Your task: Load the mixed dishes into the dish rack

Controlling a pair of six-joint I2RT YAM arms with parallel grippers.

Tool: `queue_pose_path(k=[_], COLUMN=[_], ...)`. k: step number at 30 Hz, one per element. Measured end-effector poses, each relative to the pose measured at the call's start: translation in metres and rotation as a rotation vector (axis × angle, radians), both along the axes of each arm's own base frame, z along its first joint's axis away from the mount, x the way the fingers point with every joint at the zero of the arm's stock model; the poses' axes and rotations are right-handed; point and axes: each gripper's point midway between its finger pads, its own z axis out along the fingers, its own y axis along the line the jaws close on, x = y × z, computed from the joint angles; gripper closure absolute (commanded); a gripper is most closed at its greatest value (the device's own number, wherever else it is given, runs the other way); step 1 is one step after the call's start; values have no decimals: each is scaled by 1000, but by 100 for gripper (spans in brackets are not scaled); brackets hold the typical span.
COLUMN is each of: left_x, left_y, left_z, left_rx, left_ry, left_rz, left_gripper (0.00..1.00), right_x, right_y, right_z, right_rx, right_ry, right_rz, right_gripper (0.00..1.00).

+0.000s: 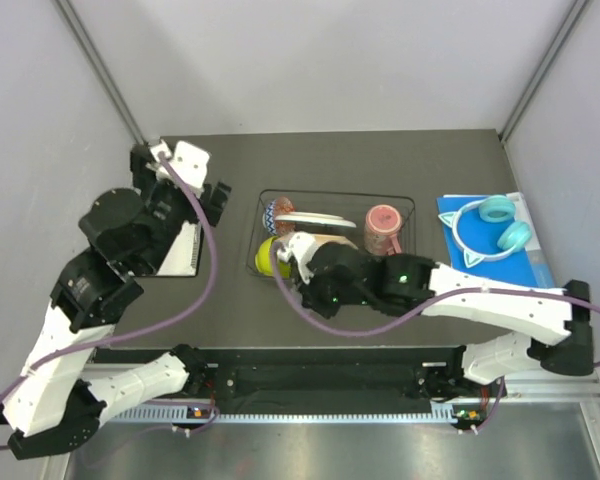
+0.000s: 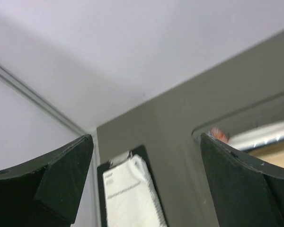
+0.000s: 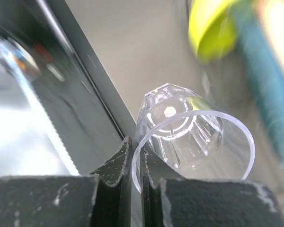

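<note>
The dark wire dish rack (image 1: 412, 205) sits mid-table. In it are a pink mug (image 1: 382, 228) at the right, a white plate (image 1: 310, 218) on edge, a lime-green bowl (image 1: 268, 256) at the near left and a red-and-blue patterned dish (image 1: 277, 211) at the far left. My right gripper (image 1: 292, 262) reaches over the rack's near left part. In the right wrist view it (image 3: 135, 147) is shut on the rim of the clear glass (image 3: 189, 137), with the lime-green bowl (image 3: 210, 28) beyond. My left gripper (image 1: 218, 202) is open and empty, left of the rack.
A clipboard with white paper (image 2: 130, 194) lies under the left arm. Turquoise headphones (image 1: 492, 228) rest on a blue pad at the right. Grey walls close in the table on three sides. The rack's rim (image 2: 236, 113) and a white plate (image 2: 265, 135) show in the left wrist view.
</note>
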Motion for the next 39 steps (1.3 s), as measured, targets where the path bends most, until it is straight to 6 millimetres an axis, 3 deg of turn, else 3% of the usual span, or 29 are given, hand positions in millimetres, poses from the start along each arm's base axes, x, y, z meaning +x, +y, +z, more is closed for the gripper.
queue_pose_path(k=[4,7,9,12,14,16,21,25,29,32,33,34,36,39], left_x=[1,1,4,6,11,15,17,22,57,92,102,118,125,119], left_y=[-7,-14,-19,-24,-31,-39,-65,-76,-75,-59,-54,-50,-49,-71], left_z=[59,105,142,186,196,185,118,95,111,104,95,69,56,23], left_rx=[-141,-236,-297,-388,-430,-434,-364,-346,-342,-302,-301,-320,-362,-458], left_ry=[-66,-113,-156,-216,-225,-182,39,160,98,68,84,172,230,426], left_rz=[-20,-45,-56,-71,-84,-97,-191,-219,-117,32,68,84,61,-101], left_gripper=[1,1,1,1,1,1,1,1,1,1,1,1,1,1], right_x=[6,11,19,34,47,63,93,101,105,105,105,105,107,107], right_y=[19,22,24,31,34,31,12,0,-8,-13,-14,-20,-25,-41], right_z=[107,173,205,235,246,256,282,288,289,293,294,301,305,299], right_rx=[302,537,664,793,853,906,1025,1092,1115,1127,1132,1162,1199,1258], right_ry=[-74,-114,-133,-149,-141,-127,-101,-52,-8,7,14,30,37,73], right_rz=[-12,-28,-47,-72,-92,-115,-152,-149,-147,-144,-141,-133,-127,-128], right_gripper=[100,100,100,100,100,100,100,100,100,100,100,100,100,100])
